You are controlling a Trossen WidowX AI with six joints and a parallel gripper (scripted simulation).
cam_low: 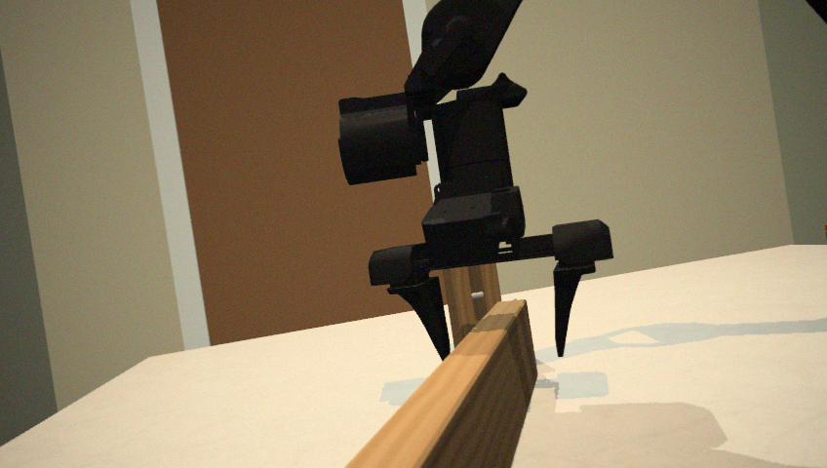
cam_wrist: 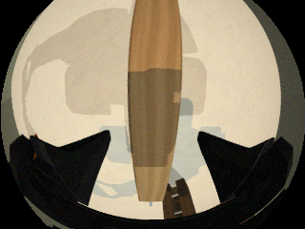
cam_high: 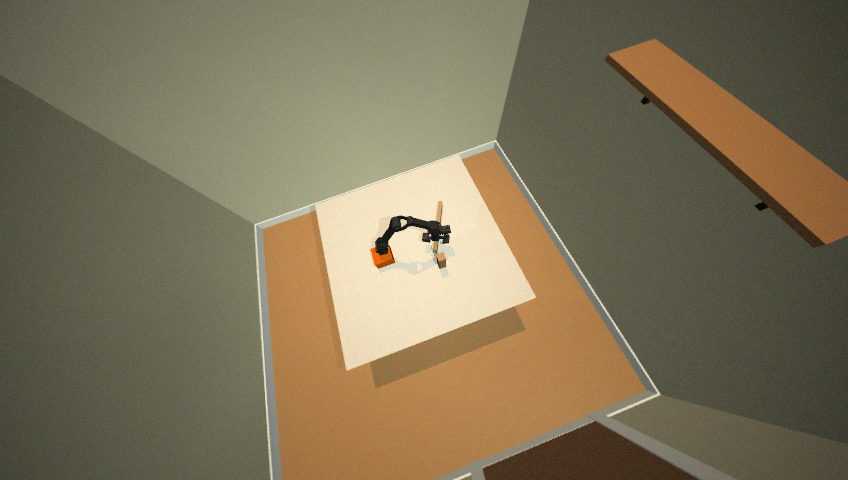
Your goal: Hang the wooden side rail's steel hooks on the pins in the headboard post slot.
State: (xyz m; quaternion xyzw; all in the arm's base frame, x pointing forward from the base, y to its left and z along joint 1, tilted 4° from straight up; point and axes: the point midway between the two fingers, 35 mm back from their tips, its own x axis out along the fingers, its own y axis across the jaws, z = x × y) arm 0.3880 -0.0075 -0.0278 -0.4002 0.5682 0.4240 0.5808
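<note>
The wooden rail (cam_high: 439, 209) (cam_low: 464, 370) (cam_wrist: 154, 43) stands on its narrow edge on the table. Its near-post end lies a short way from the upright wooden post (cam_high: 441, 259) (cam_low: 461, 307) (cam_wrist: 191, 205), and they look apart. The post stands a little to the right of the rail's line in the wrist view, where two pins show in its slot. A small bluish bit of hook (cam_wrist: 151, 203) shows at the rail's end; the rest is hidden. My gripper (cam_high: 436, 236) (cam_low: 503, 357) (cam_wrist: 154, 136) is open and empty, pointing down, with one finger on each side of the rail near that end.
The white table (cam_high: 386, 321) (cam_low: 260, 394) carries the orange robot base (cam_high: 380, 255), to the left of the rail in the top view. The post rises close beyond the gripper in the exterior view. A wooden shelf (cam_high: 726, 130) is on the wall, far from the arm.
</note>
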